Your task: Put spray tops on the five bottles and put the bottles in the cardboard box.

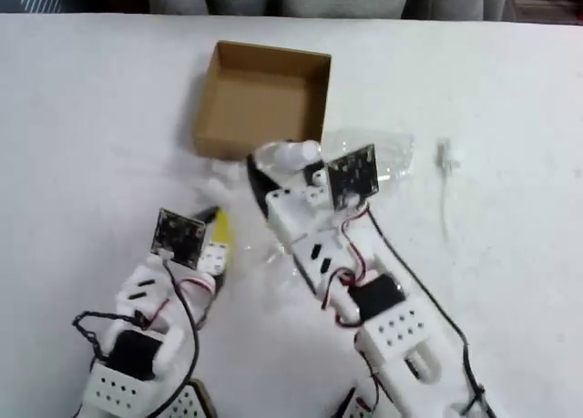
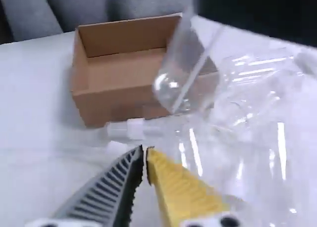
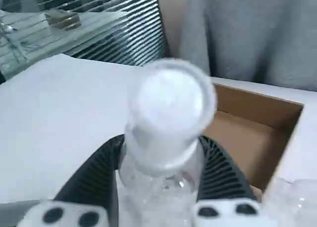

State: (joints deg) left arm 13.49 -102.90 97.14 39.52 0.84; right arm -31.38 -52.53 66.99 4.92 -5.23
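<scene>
Grasps a white-topped bottle (image 3: 168, 108) in the right gripper (image 3: 161, 143), beside the cardboard box (image 1: 260, 104). Points the clenched, empty left gripper (image 2: 145, 153) toward it.

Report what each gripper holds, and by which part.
Right gripper: a clear bottle, gripped at the neck just under its white top. Left gripper: shut, holding nothing.

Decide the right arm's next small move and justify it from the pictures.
Probably ease the bottle forward over the cardboard box opening. The right gripper is shut on that bottle, which already wears its spray top, and it sits at the box's near wall, not yet over it.
</scene>
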